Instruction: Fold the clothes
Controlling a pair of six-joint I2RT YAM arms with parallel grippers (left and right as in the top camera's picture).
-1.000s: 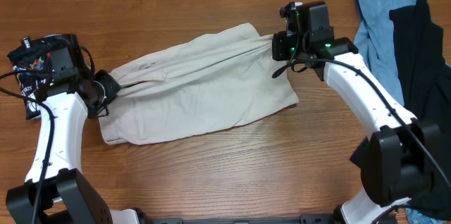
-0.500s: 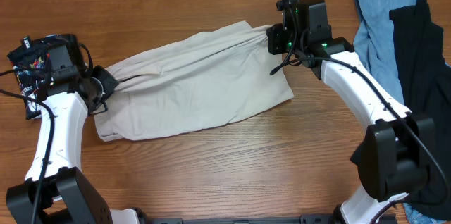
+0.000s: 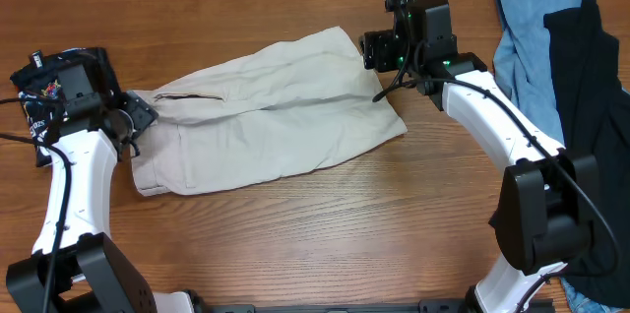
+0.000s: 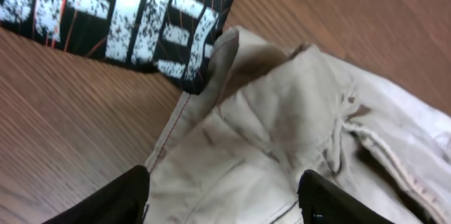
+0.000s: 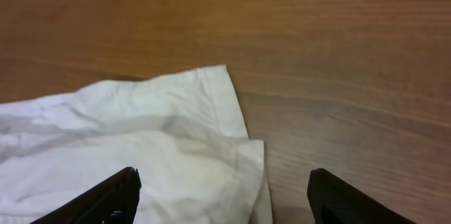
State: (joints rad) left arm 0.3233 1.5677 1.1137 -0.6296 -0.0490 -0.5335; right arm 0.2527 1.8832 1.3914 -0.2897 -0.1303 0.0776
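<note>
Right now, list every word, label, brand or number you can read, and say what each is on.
No text can be read whole.
On the black printed fabric: large white distressed letters, cut off by the edge of the left wrist view; unreadable.
On the beige shorts, the light blue garment and the black garment: no text visible.

Shorts [image 3: 266,106]: spread mid-table [image 3: 325,244].
Garment pile [image 3: 591,87]: laid at the right edge.
Printed garment [image 4: 120,13]: laid at the shorts' left end.
</note>
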